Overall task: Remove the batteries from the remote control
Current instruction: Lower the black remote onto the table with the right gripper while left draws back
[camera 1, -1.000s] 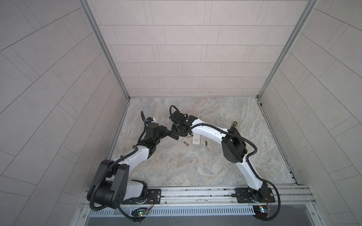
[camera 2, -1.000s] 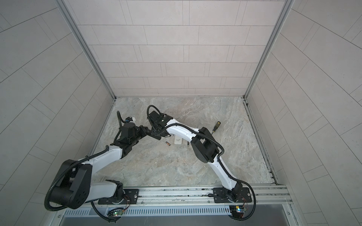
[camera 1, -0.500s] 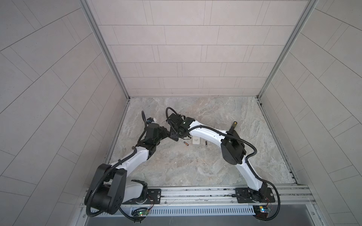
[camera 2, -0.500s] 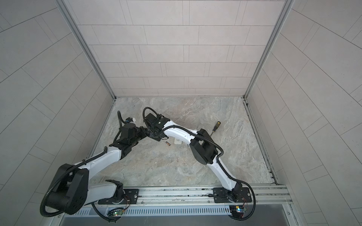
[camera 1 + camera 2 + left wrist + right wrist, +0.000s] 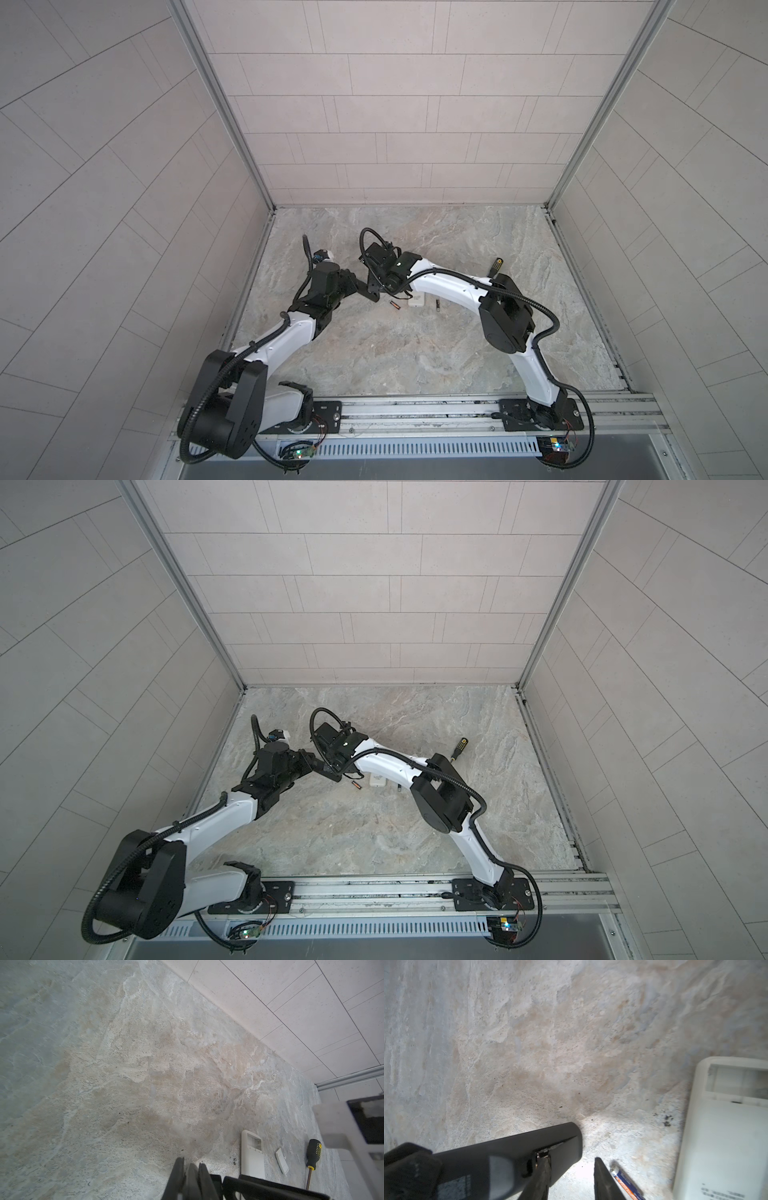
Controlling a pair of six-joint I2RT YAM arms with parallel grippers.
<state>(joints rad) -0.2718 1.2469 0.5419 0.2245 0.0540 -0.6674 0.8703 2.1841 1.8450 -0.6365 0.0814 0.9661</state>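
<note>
My left gripper (image 5: 191,1162) is shut on one end of a black remote control (image 5: 508,1161), holding it above the floor. In both top views it sits left of centre (image 5: 360,286) (image 5: 316,767). My right gripper (image 5: 570,1157) (image 5: 376,293) is at the remote's free end with its jaws apart. One of its fingers (image 5: 542,1176) rests on the battery cover, where a metal contact glints. The other finger (image 5: 604,1184) hangs past the remote's end. One of the batteries (image 5: 625,1181) (image 5: 395,305) (image 5: 355,786) lies on the floor beside it. I cannot tell whether a battery sits in the bay.
A white remote (image 5: 252,1153) (image 5: 417,300) with an empty bay lies on the stone floor. Beyond it lie a small white cover (image 5: 282,1160) and a slim dark piece (image 5: 437,305). A black-and-yellow screwdriver (image 5: 312,1155) (image 5: 496,266) lies farther right. The left wall is well away from my grippers.
My right gripper has edged slightly right, away from the left gripper, and its jaws have narrowed a little. The left gripper keeps its hold on the black remote.
</note>
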